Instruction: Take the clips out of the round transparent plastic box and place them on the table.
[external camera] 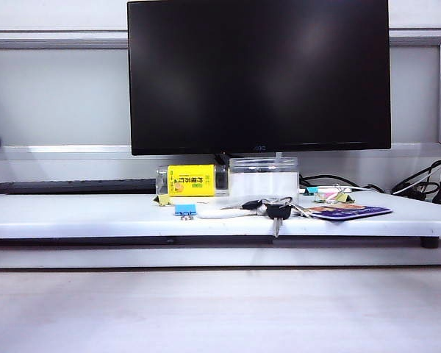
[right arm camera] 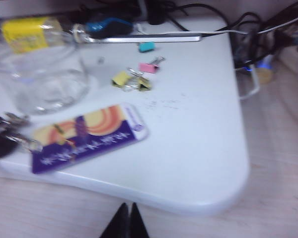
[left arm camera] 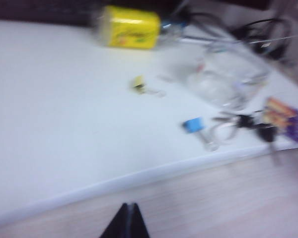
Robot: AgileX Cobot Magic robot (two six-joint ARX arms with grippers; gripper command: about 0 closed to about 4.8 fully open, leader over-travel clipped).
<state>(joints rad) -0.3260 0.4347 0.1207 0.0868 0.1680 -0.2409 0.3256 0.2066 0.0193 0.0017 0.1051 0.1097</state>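
While both pincers hang closed, the round transparent plastic box stands upright.

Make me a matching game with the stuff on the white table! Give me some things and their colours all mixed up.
Things:
1. packet
2. round transparent plastic box
3. binder clip at the table's front edge
4. flat card

Colours:
A. blue
B. purple and orange
C. yellow
D. see-through

Pairs: 1-C, 2-D, 3-A, 4-B

Both the left gripper and right gripper are shut and hold nothing, in front of the table.
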